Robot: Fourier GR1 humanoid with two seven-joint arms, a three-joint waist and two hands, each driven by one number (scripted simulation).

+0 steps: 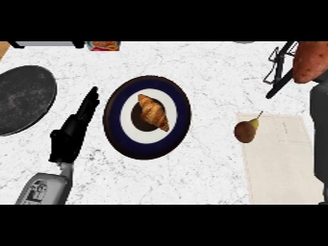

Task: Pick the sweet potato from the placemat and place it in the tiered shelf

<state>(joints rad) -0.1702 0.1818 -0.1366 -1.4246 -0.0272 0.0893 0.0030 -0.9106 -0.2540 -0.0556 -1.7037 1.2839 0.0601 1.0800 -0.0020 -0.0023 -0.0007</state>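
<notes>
Potato (315, 60) looks stiff, hefty, grippy, best grabbed mid-body imo; right hand (280, 87) fingers clutch it, left hand (74, 132) lies open.

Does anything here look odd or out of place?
Nothing is spilled or broken. The pear lies on its side at the left edge of the placemat, and the sweet potato is off the mat, up beside the wire shelf.

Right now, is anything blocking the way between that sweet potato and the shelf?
Nothing visible does. The sweet potato is beside the black wire tiered shelf at top right; the pear lies lower, on the placemat.
</notes>
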